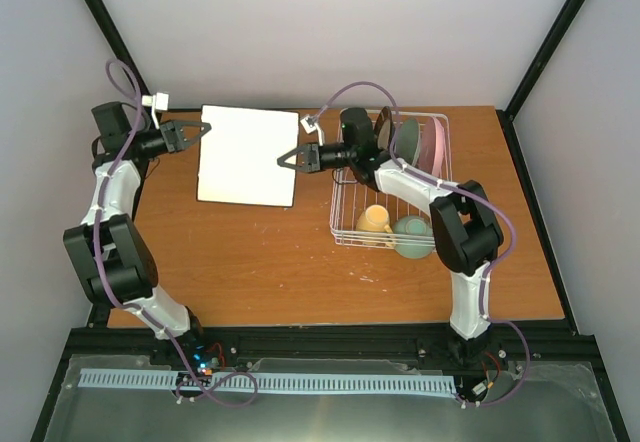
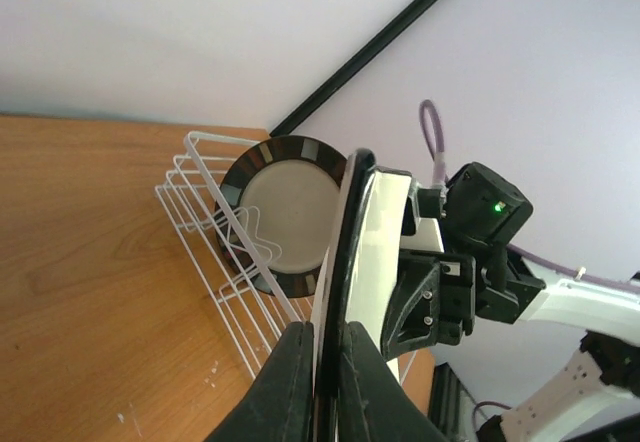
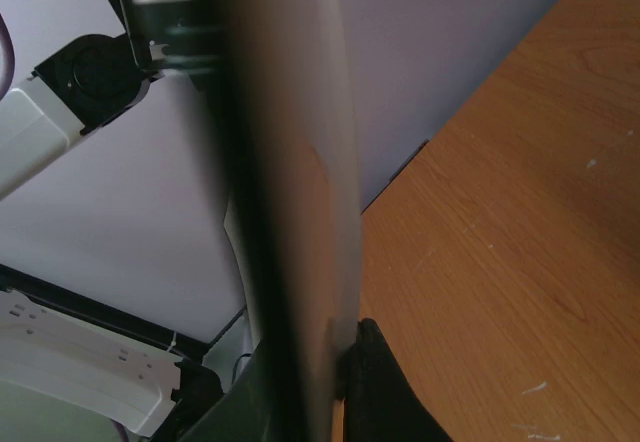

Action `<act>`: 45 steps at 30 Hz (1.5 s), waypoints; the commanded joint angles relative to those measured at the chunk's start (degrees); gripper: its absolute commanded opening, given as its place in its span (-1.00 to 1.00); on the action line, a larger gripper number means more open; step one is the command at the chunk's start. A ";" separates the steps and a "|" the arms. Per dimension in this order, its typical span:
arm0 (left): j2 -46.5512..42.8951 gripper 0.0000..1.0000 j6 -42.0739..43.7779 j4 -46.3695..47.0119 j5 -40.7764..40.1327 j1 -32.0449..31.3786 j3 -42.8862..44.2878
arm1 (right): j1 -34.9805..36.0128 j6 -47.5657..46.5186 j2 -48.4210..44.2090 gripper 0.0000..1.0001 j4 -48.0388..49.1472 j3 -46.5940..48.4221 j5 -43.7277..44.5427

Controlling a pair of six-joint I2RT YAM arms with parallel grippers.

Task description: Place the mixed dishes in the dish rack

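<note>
Left of the dish rack (image 1: 345, 232), the left gripper (image 1: 204, 131) and right gripper (image 1: 282, 158) each pinch opposite edges of the white square plate (image 1: 248, 157).

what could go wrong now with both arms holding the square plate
The left gripper and right gripper each pinch only a thin edge of the white plate; if the arms move out of step it may twist loose and fall on the table.
The rack already holds a dark-rimmed plate, green plate and pink plate at the back, a mug and bowl in front, so the wide plate could knock them going in.
</note>
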 commanded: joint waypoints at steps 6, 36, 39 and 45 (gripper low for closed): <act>-3.36 -0.99 -2.26 2.82 4.46 -1.01 -1.09 | 1.59 8.49 -1.54 -0.94 16.66 -2.58 -2.51; -16.12 0.99 8.26 -10.12 -52.10 -1.02 2.51 | -1.79 -3.61 -24.12 -0.94 -0.54 -15.14 33.36; -18.33 1.00 8.29 -8.64 -55.54 -1.01 0.55 | -1.72 -6.27 -27.50 -0.94 -5.15 -15.05 39.86; -17.80 0.99 9.79 -10.98 -57.04 -0.97 0.64 | -1.99 -10.12 -32.81 -0.95 -15.13 -12.09 53.71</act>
